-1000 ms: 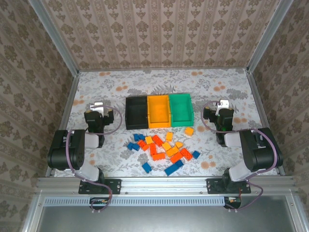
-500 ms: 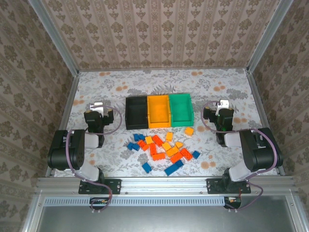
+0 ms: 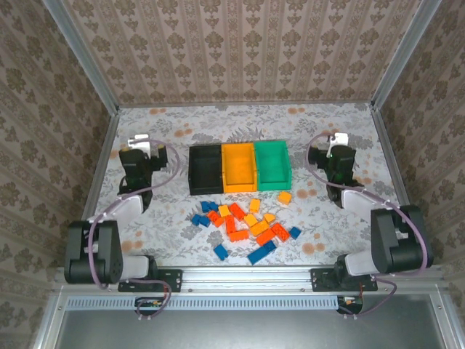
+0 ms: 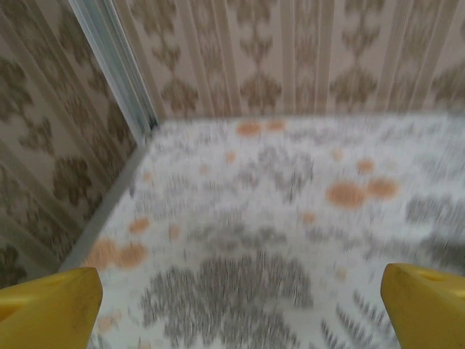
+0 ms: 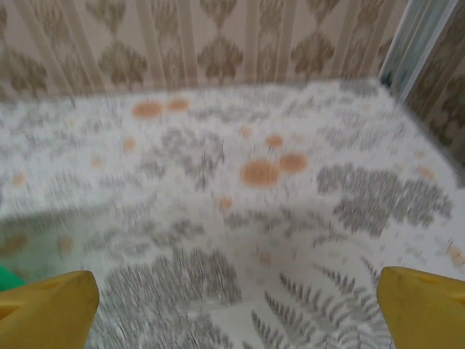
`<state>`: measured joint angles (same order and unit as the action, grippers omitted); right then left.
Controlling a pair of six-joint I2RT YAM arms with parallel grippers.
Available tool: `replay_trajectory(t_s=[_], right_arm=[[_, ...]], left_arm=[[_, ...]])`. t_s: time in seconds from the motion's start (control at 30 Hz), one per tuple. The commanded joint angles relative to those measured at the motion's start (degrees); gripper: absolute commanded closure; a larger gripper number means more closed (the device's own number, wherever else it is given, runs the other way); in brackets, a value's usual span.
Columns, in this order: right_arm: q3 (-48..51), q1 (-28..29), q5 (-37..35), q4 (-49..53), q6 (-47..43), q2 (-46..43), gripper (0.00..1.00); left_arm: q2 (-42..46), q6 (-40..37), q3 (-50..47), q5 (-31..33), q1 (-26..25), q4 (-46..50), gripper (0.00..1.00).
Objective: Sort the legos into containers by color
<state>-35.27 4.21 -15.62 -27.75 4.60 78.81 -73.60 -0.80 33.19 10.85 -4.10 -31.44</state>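
The legos [image 3: 243, 222], blue, red-orange and yellow-orange, lie scattered on the patterned table in front of the containers. One yellow-orange brick [image 3: 285, 197] sits apart by the green bin. The three bins stand in a row: black [image 3: 205, 169], orange-yellow [image 3: 239, 167], green [image 3: 272, 165]. My left gripper [image 3: 139, 143] hovers left of the black bin, open and empty. My right gripper [image 3: 338, 138] hovers right of the green bin, also open and empty. In the wrist views the yellow fingertips [image 4: 47, 309] [image 5: 47, 309] stand wide apart over bare tablecloth, the left gripper [image 4: 240, 320] and the right gripper [image 5: 240, 320] holding nothing.
Patterned walls and metal corner posts [image 4: 116, 65] [image 5: 418, 36] close in the table at the back and sides. A sliver of the green bin [image 5: 7, 280] shows at the right wrist view's left edge. The table [image 3: 240, 127] behind the bins is bare cloth.
Both arms have risen from their folded pose. The grippers moved upward, the left one also slightly outward. Both stayed open. The legos and bins have not moved.
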Motion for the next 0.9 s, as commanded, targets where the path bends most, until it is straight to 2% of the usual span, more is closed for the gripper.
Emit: replay_trajectory(t_s=[0.0, 0.07, 0.1, 0.13, 0.2, 0.23, 0.27, 0.33, 0.4, 0.57, 0.7, 0.87], right_arm=[[-2.40, 3.91, -11.52, 8.61, 3.18, -3.26, 0.00], [-4.51, 5.50, -19.73, 11.87, 9.01, -2.98, 0.00], [-5.59, 5.19, -19.47, 15.41, 13.97, -2.96, 0.00], [-6.66, 4.26, -16.68, 19.41, 20.16, -3.21, 0.00], [-9.56, 2.74, -11.24, 30.43, 32.68, -3.33, 0.00], [-10.12, 2.43, -8.51, 32.55, 34.82, -2.95, 0.00], [-9.59, 2.47, -5.22, 31.20, 34.56, -2.58, 0.00], [-8.12, 2.56, 0.73, 29.18, 35.06, -2.24, 0.00], [-8.19, 3.25, 5.32, 30.63, 34.24, -2.01, 0.00], [-9.38, 9.67, 8.38, 41.85, 31.11, -1.95, 0.00], [-4.89, 16.73, 7.82, 43.29, 32.10, -3.52, 0.00], [-1.95, 24.55, 3.27, 42.03, 37.18, -2.91, 0.02]], left_arm=[[3.36, 5.65, 0.97, -1.81, -0.24, 2.97, 0.00], [3.40, 13.63, 0.62, 0.15, -0.03, -1.51, 0.00], [3.70, 18.22, 0.72, 1.45, 0.23, -1.28, 0.00], [4.56, 25.16, 1.12, 3.11, 0.89, 1.30, 0.00], [6.93, 41.87, 1.91, 7.86, 2.16, 13.24, 0.00], [7.88, 48.28, 1.80, 8.23, 3.50, 17.64, 0.00], [8.29, 50.63, 1.07, 4.59, 5.24, 18.38, 0.00], [7.90, 51.34, -0.54, -3.44, 8.01, 14.41, 0.00], [7.48, 53.31, -1.31, -8.90, 9.66, 12.82, 0.00], [7.55, 56.71, -2.07, -19.31, 10.59, 9.45, 0.00], [9.37, 57.92, -4.23, -21.68, 8.48, 9.37, 0.00], [15.67, 51.11, -5.06, -18.29, -0.03, 21.94, 0.00]])
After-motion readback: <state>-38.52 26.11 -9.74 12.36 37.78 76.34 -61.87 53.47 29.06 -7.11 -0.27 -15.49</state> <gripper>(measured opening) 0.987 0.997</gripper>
